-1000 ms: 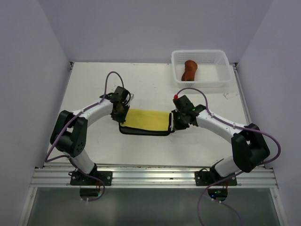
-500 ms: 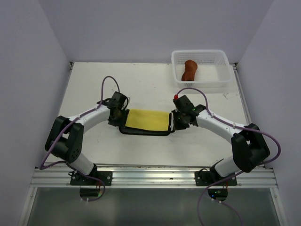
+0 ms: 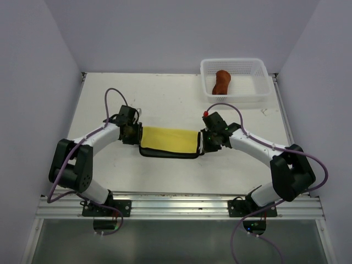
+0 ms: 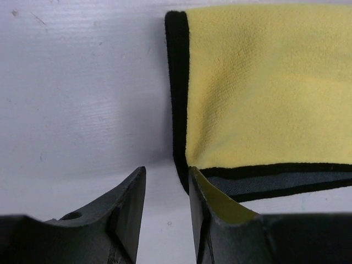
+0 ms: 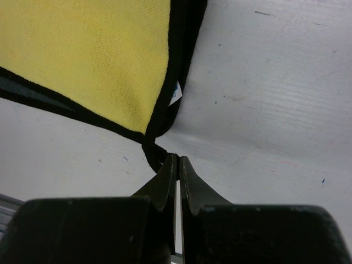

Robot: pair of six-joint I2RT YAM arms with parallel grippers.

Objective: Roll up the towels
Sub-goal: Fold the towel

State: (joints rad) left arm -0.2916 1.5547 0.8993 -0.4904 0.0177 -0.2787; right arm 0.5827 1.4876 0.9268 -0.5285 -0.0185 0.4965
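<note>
Tool L [image 4: 166,175]: spread, empty, backed off yellow towel [image 4: 264,82] left edge.
Tool R [image 5: 177,160]: pressed together, pinching rt corner.
Meaning: L re-grip likely before rolling.

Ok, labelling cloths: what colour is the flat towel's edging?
Black, bordering the yellow towel; left wrist view shows it best.

White table [image 3: 176,104] between pale lilac walls [image 3: 165,33]

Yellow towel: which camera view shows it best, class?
The top external view: the whole yellow towel is visible, spread flat. The left wrist view shows only one end; the right wrist view shows only the corner that the right gripper pinches.
</note>
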